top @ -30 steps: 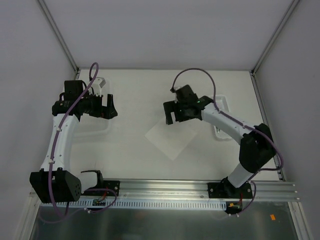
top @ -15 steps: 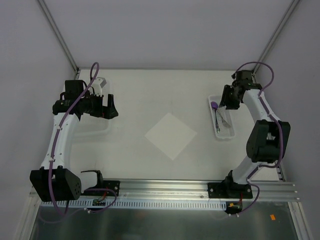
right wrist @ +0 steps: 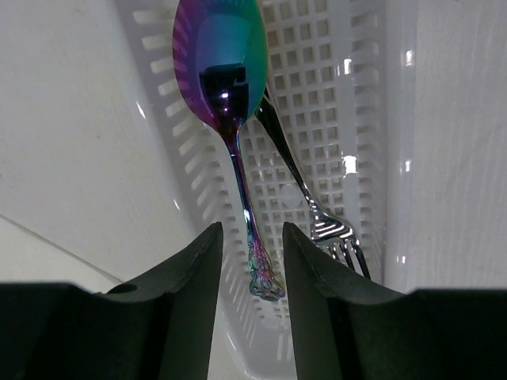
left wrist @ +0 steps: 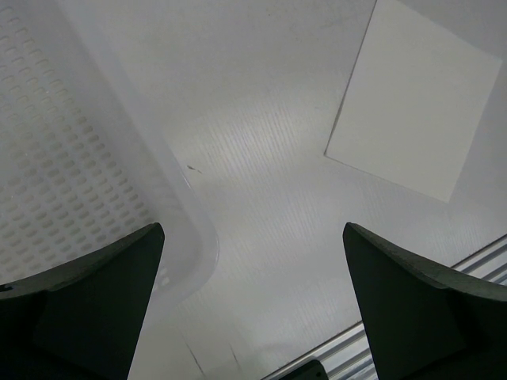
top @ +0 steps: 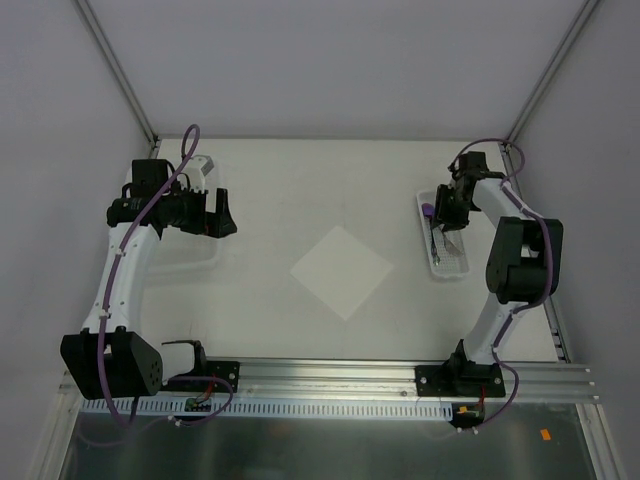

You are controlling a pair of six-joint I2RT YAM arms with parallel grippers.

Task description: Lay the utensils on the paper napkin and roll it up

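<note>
The spoon (right wrist: 220,59) has an iridescent bowl and an ornate handle. It lies in the white perforated basket (right wrist: 348,95) at the table's right side, beside a shiny fork (right wrist: 321,226). My right gripper (right wrist: 252,229) hangs low over that basket (top: 447,262). Its jaws straddle the end of the spoon's handle, with a small gap on each side. The paper napkin (top: 341,271) lies flat as a diamond at the table's middle, bare. My left gripper (top: 222,213) stands wide open and empty at the left; the napkin's corner (left wrist: 416,95) shows in its view.
A second white perforated basket (left wrist: 63,158) sits under the left arm near the left wall. The aluminium rail (top: 330,375) with the arm bases runs along the near edge. Grey walls close in the table's back and sides.
My right arm has swung from above the napkin out to the right basket and dropped over the spoon, its jaws narrowing around the handle. The left arm has stayed put.
</note>
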